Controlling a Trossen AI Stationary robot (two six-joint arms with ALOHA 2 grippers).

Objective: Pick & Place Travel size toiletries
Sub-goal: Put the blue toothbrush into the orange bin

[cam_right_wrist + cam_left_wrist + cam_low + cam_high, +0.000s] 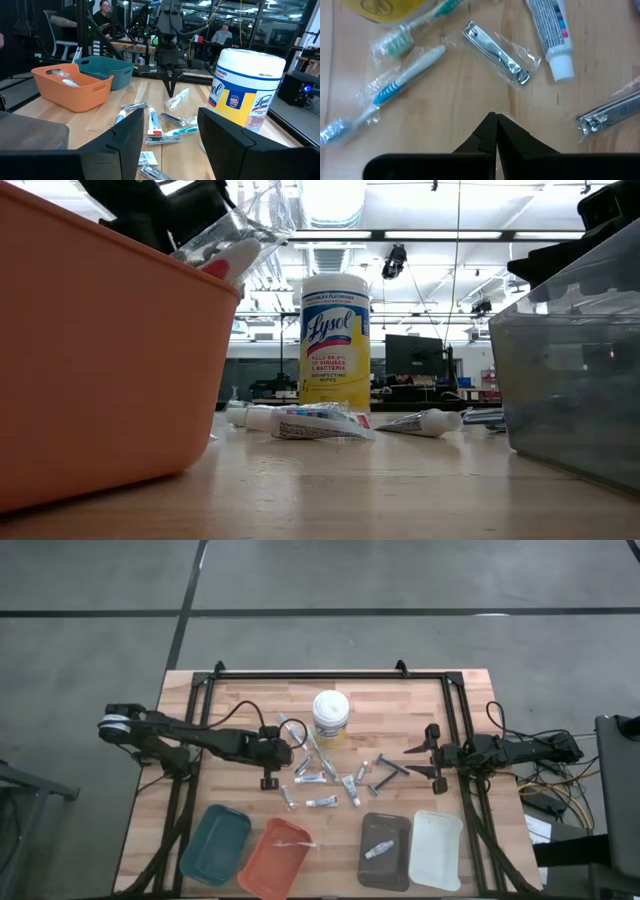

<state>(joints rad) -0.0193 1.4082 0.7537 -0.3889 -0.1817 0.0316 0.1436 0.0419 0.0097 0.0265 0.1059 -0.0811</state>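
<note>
Wooden table (pixel 250 700) carries the travel size toiletries (pixel 322 778), scattered across its middle: wrapped toothbrushes (pixel 402 82), nail clippers (pixel 495 52) and small tubes (pixel 551 35), all just beside the white-lidded wipes tub (pixel 331 716). Along the front edge sit four trays; the orange tray (pixel 275 855) and the dark tray (pixel 384 850) each hold an item. The left gripper (pixel 496 120) hangs over the pile's left side, fingers pressed together on nothing. The right gripper (pixel 434 752) waits near the right edge, fingers spread.
</note>
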